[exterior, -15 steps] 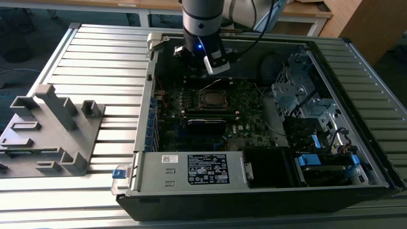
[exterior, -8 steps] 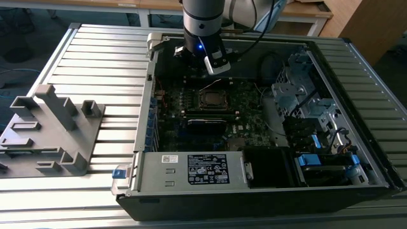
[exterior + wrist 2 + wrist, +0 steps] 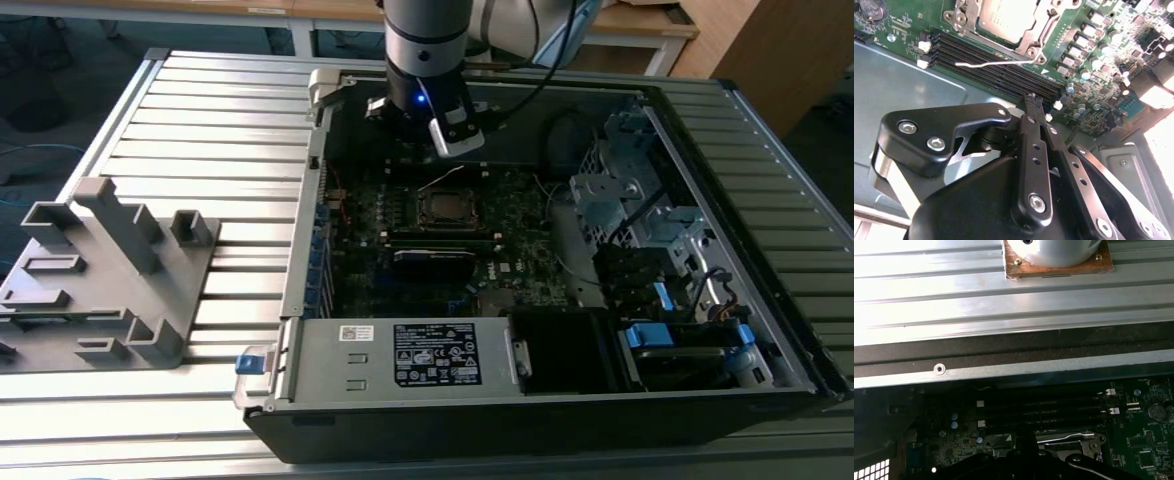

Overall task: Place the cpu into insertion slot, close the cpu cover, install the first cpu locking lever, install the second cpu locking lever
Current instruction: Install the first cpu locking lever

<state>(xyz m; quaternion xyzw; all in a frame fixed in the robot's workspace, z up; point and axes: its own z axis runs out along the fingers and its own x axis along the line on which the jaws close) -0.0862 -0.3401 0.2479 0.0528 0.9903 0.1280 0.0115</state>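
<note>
Claw (image 3: pixel 1035 102) fingers pressed together, pinching nothing. Tips sit over the black memory slots (image 3: pixel 999 70), near a thin wire lever (image 3: pixel 989 62) that juts loose across them; contact unclear. Surface: slatted aluminium table (image 3: pixel 200 110) carrying an open computer case (image 3: pixel 534 430), grey plastic fixture (image 3: pixel 107 270) at the exterior view's left, wooden furniture (image 3: pixel 761 40) behind. Cpu (image 3: pixel 1004 20) sits in the insertion slot (image 3: pixel 420 210) on the green motherboard (image 3: pixel 1094 75), cpu cover (image 3: pixel 1043 20) lying around it.
</note>
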